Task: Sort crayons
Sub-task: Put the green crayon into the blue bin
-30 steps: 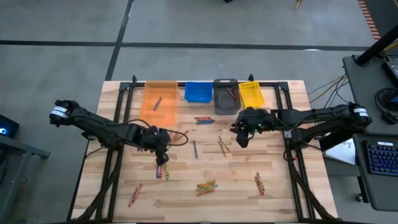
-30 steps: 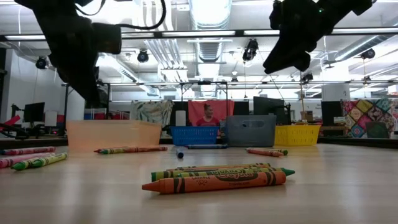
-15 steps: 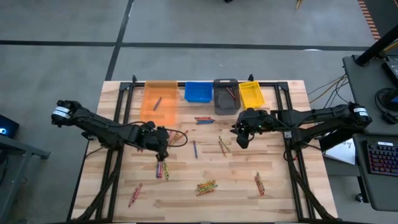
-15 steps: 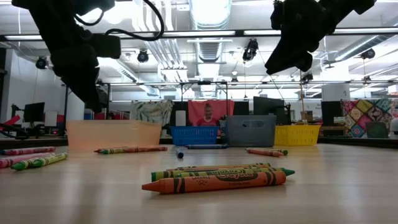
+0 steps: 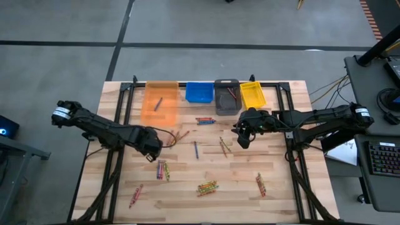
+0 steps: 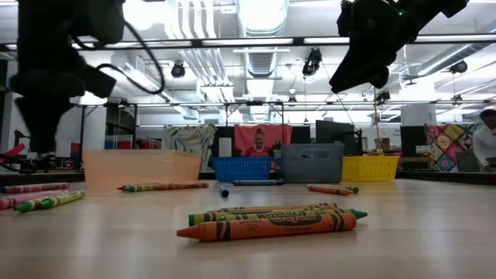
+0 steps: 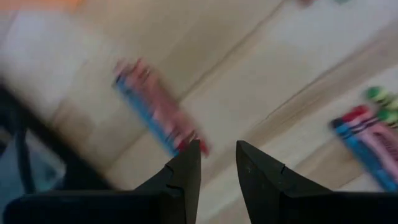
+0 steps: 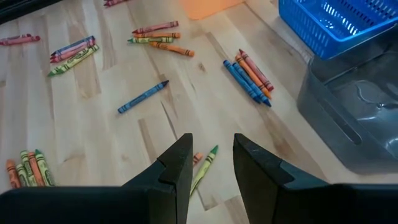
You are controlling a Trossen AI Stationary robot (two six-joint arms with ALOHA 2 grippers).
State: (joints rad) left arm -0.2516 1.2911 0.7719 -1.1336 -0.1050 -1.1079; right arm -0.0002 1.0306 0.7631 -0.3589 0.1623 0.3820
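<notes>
Crayons lie scattered on the wooden table: a cluster near my left gripper, a pile toward the near edge, a blue one mid-table, and a pair by my right gripper. My left gripper hovers open and empty over the table's left half. Its wrist view shows blue and red crayons beyond its fingers. My right gripper hovers open and empty in front of the grey bin. A green and an orange crayon lie on the table below its fingers.
Four bins stand in a row at the far edge: orange, blue, grey and yellow. More crayons lie at the near left, near right and before the blue bin. A person shows in the room beyond.
My left gripper has gone toward the table's left edge, away from the crayon cluster it stood over. No crayon has moved.
</notes>
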